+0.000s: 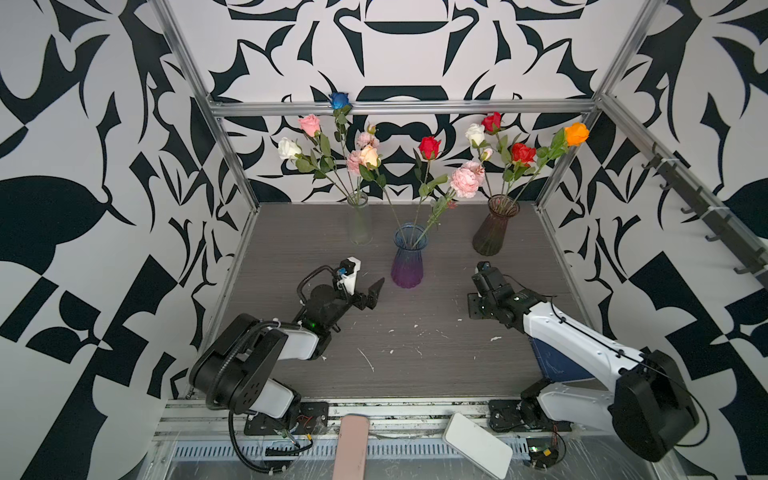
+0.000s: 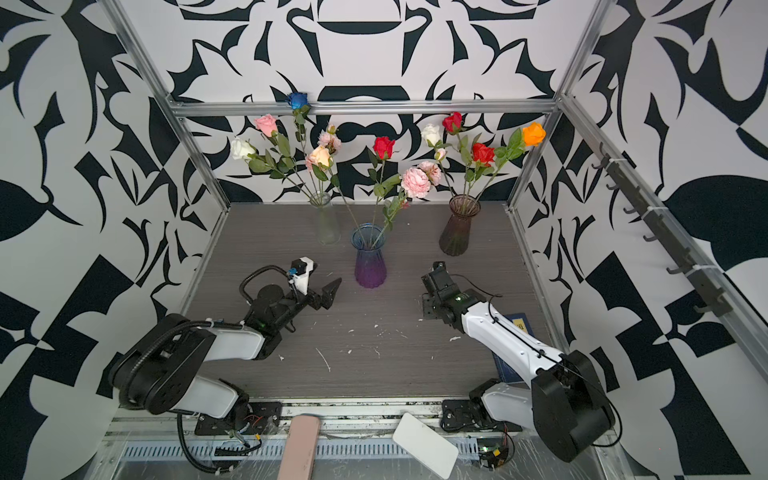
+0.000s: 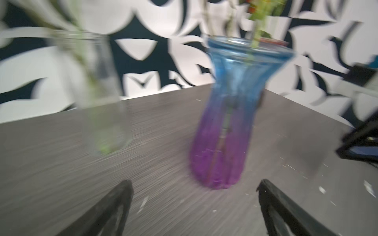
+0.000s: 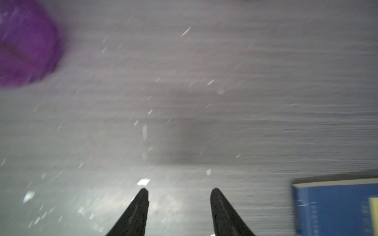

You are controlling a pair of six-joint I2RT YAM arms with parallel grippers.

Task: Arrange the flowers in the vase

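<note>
All the flowers stand in three vases at the back of the grey table. A blue-to-purple vase holds a red rose and a pink bloom. A clear vase holds white, pink and blue flowers. A brown vase holds white, red and orange flowers. My left gripper is open and empty, raised and just left of the purple vase. My right gripper points down at bare table right of that vase, jaws apart with nothing between them.
A blue book lies under the right arm. A pink slab and a white slab rest on the front rail. Metal frame posts edge the table, and white flecks dot its surface.
</note>
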